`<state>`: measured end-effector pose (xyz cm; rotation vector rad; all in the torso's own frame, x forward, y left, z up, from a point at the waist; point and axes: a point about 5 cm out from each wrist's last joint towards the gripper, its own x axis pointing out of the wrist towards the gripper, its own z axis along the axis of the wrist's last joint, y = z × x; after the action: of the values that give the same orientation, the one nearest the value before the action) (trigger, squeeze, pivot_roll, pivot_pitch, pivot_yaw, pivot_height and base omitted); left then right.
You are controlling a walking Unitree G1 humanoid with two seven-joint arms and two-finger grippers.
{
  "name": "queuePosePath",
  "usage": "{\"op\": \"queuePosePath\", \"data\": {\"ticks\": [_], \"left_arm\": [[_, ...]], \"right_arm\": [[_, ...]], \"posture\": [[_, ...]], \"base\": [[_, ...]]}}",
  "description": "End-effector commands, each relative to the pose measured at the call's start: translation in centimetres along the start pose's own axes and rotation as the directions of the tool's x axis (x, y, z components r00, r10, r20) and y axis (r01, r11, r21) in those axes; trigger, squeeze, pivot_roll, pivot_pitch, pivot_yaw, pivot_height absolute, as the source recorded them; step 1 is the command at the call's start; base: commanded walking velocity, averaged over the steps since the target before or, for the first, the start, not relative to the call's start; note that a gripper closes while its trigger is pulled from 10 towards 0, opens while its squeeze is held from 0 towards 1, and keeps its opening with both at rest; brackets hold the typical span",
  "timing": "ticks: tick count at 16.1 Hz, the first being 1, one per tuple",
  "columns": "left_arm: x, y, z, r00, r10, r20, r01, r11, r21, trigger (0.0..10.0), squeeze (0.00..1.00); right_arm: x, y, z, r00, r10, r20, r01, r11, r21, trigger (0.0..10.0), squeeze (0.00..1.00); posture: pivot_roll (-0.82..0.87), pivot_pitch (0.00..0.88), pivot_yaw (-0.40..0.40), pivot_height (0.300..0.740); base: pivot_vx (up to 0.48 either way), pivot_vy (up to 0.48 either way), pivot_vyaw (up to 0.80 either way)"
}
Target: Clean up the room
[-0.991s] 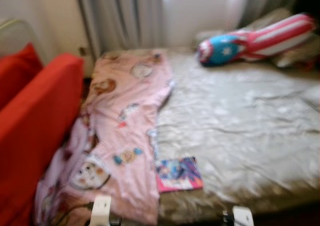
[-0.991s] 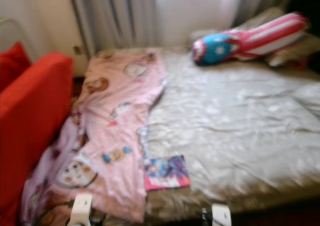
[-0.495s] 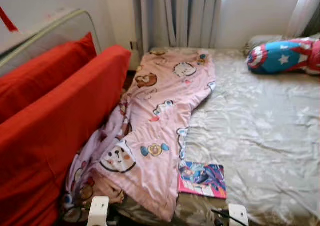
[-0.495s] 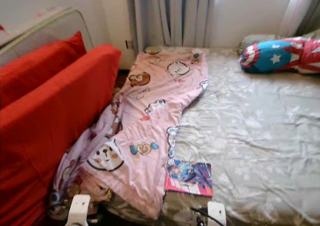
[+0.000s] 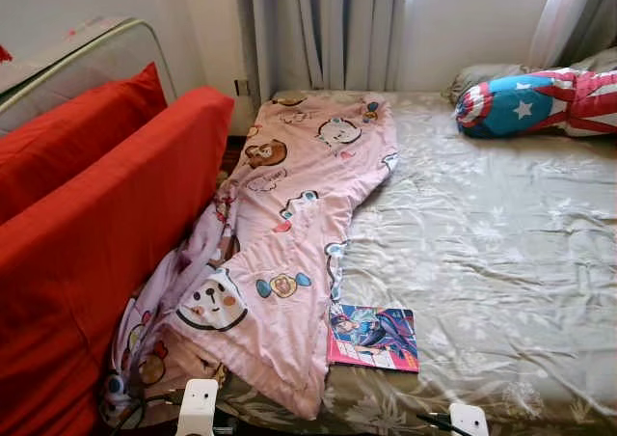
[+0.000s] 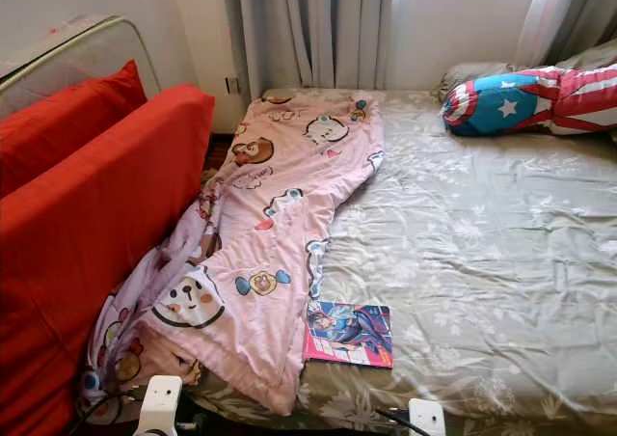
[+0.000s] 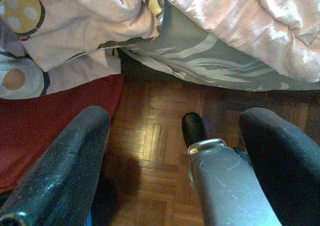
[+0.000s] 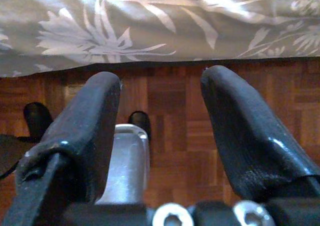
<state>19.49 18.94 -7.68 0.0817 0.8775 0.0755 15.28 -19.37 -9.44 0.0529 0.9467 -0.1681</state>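
Curtained window (image 5: 347, 21), bed (image 5: 501, 243), parquet floor (image 7: 160, 151)

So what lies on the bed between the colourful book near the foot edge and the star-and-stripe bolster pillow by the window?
Between the colourful book and the star-and-stripe bolster pillow runs bare grey leaf-print bedsheet, seen in both eye views.

The striped pillow (image 5: 545, 100) runs off the frame edge — its far end unseen.

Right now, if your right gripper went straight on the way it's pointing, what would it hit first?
Most likely the wooden floor. The right gripper hangs open, pointing down just short of the bed sheet edge; depth is unclear, so the overhanging sheet might brush it first.
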Motion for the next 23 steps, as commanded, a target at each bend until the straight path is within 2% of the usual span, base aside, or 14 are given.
{"op": "queuePosePath", "data": {"ticks": [1, 4, 12, 17, 23], "left_arm": [[-0.07, 0.37, -0.39, 1.0, 0.006, -0.017, -0.006, 1.0, 0.018, 10.0, 0.0], [-0.09, 0.54, -0.58, 1.0, 0.006, -0.031, -0.006, 1.0, 0.018, 10.0, 0.0], [-0.03, 0.33, -0.21, 1.0, 0.014, -0.012, -0.014, 1.0, 0.01, 10.0, 0.0], [-0.02, 0.39, -0.16, 1.0, 0.014, -0.011, -0.014, 1.0, 0.007, 10.0, 0.0], [-0.02, 0.46, -0.15, 1.0, 0.014, -0.01, -0.014, 1.0, 0.005, 10.0, 0.0]], "right_arm": [[0.03, 0.13, 0.13, 1.0, 0.005, 0.006, -0.005, 1.0, -0.01, 10.0, 0.0], [0.01, 0.1, 0.06, 1.0, 0.004, 0.004, -0.004, 1.0, -0.005, 10.0, 0.0], [0.08, 0.45, 0.4, 1.0, 0.018, 0.019, -0.018, 0.999, -0.034, 10.0, 0.0], [0.08, 0.53, 0.42, 1.0, 0.017, 0.02, -0.016, 1.0, -0.026, 10.0, 0.0], [0.12, 0.73, 0.61, 0.999, 0.024, 0.027, -0.023, 0.999, -0.044, 10.0, 0.0]], "posture": [[-0.08, 0.0, 0.023, 0.74], [-0.08, 0.0, 0.024, 0.74], [-0.08, 0.0, 0.016, 0.74], [-0.07, 0.0, 0.014, 0.74], [-0.07, 0.0, 0.014, 0.74]], "base": [[0.0, 0.0, 0.0], [0.0, 0.0, 0.8], [0.0, 0.0, 0.0], [0.0, 0.0, 0.26], [0.252, 0.0, 0.0]]}}
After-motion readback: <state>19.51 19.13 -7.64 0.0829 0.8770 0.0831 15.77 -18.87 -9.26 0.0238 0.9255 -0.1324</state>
